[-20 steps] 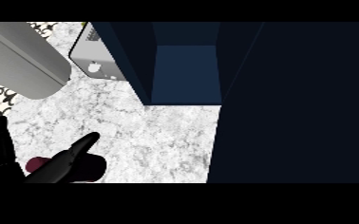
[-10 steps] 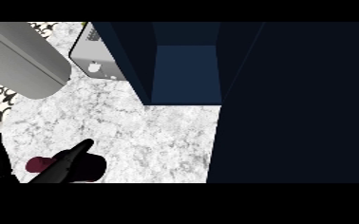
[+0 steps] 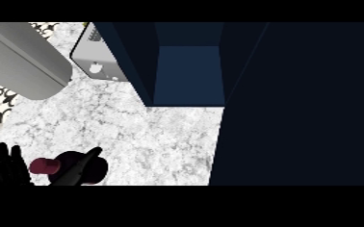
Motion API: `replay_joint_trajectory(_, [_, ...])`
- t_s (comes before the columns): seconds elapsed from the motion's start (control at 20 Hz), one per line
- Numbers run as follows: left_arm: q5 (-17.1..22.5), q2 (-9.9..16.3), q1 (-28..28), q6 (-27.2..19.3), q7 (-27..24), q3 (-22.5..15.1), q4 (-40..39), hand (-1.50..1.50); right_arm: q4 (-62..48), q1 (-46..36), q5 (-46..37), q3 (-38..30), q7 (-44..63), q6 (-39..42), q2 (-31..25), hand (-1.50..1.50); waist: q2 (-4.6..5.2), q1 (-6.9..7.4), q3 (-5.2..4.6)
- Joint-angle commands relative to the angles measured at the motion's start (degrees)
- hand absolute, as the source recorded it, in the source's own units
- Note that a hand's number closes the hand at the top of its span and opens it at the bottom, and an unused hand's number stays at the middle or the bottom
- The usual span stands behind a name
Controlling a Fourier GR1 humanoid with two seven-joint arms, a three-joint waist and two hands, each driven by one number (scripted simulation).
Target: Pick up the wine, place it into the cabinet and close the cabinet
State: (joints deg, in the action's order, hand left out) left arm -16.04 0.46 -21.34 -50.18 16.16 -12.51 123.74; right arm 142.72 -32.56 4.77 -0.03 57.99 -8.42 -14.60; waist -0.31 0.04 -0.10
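The wine bottle (image 3: 71,162) stands at the lower left of the marble counter (image 3: 156,134), seen from above as a dark round body with a maroon cap (image 3: 44,166). My left hand (image 3: 80,172) is right at it: straight fingers (image 3: 11,163) rise on the bottle's left and the thumb lies across its right side, so the cap shows between them. The dark blue cabinet (image 3: 188,74) stands open at the top centre with nothing visible inside. Its door (image 3: 292,106) is swung out and fills the right side of the view. My right hand does not show.
A large grey cylinder (image 3: 28,62) lies across the upper left corner. Beside it, against the cabinet's left wall, sits a grey box with a small knob (image 3: 96,57). Bare counter stretches between the bottle and the cabinet opening.
My left hand has sunk a little toward the lower edge and its fingers now show left of the bottle. The maroon cap is more exposed and sits slightly further right.
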Motion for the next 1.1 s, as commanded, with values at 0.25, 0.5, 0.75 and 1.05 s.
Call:
replay_joint_trajectory(0.25, [17.3, -0.4, -3.4, 2.9, -18.6, 3.9, -10.6, -1.50, 6.5, -0.3, 2.4, 0.4, 5.9, -2.0, 0.5, -1.50, -0.02, 0.03, -0.01])
replay_joint_trajectory(0.5, [24.4, -0.5, -7.8, 6.3, -27.9, 4.6, -13.8, -1.50, 8.3, 0.3, 2.9, 0.1, 7.4, -1.9, 0.0, -1.50, -0.07, 0.03, 0.02])
replay_joint_trajectory(0.75, [33.5, -0.5, -10.6, 10.8, -37.1, 5.6, -19.3, -1.50, 4.1, -3.9, 2.2, 1.5, 5.4, -2.1, 0.2, -1.50, -0.05, 0.50, 0.00])
replay_joint_trajectory(1.05, [39.0, -0.5, -5.6, 9.7, -44.1, 4.9, -29.6, -1.50, 4.2, -7.5, 4.1, -1.2, 8.6, -2.9, -1.6, -1.50, 0.02, -0.04, 0.01])
